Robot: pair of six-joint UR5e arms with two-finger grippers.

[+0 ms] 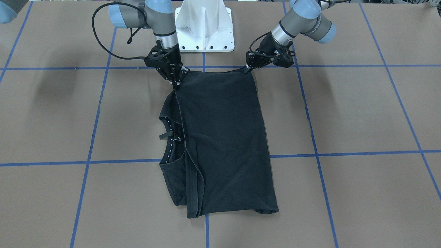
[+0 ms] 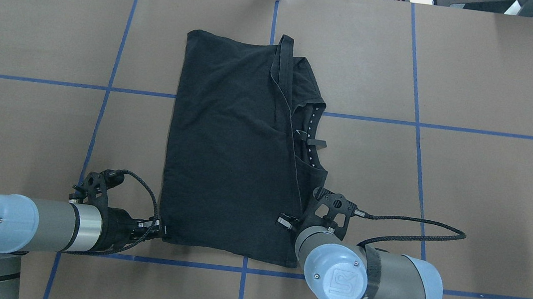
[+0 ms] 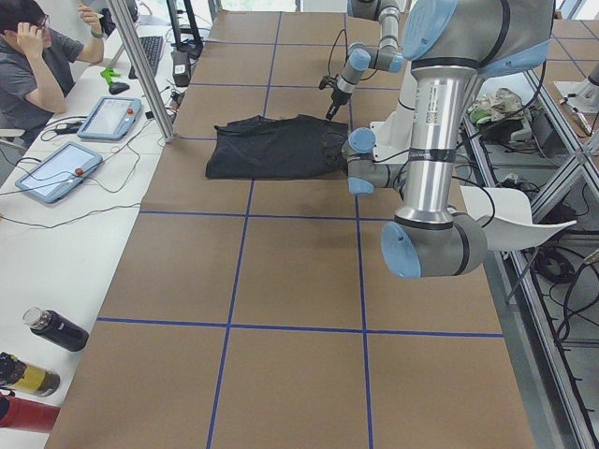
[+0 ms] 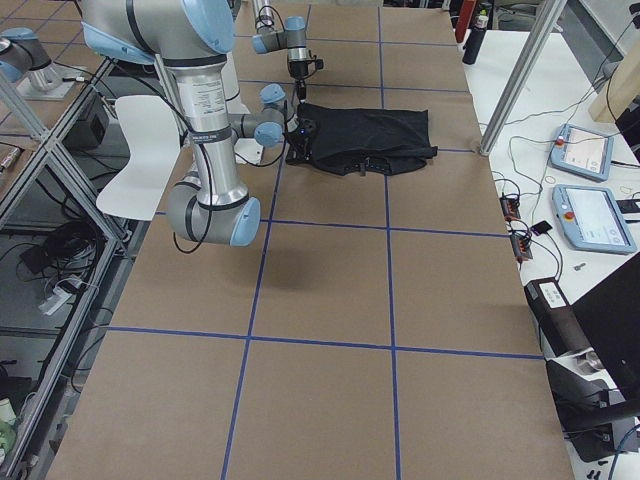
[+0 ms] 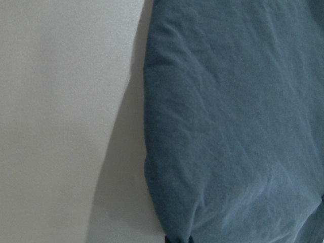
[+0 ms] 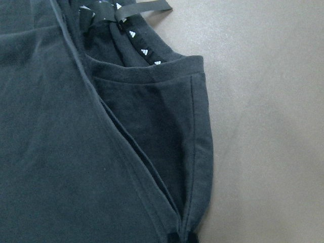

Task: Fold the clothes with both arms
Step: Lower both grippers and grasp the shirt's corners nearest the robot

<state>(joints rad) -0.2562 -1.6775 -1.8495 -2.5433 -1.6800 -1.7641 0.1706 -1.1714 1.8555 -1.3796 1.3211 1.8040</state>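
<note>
Black shirt [image 2: 225,155], folded into a long panel, lies in the middle of the tabletop [image 2: 467,192], collar [image 2: 310,129] toward the robot's right. The jaws of the left arm [image 2: 52,225] are clenched on its near left corner, and those of the right arm [image 2: 382,278] on its near right corner.

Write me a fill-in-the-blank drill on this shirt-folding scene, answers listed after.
The T-shirt is ____ in colour.
Its neck opening lies toward the robot's ____ side.
The left gripper and the right gripper pinch its near edge: ____ grippers in all.
The tape lines on the table are ____.
Missing words: black; right; two; blue.
</note>
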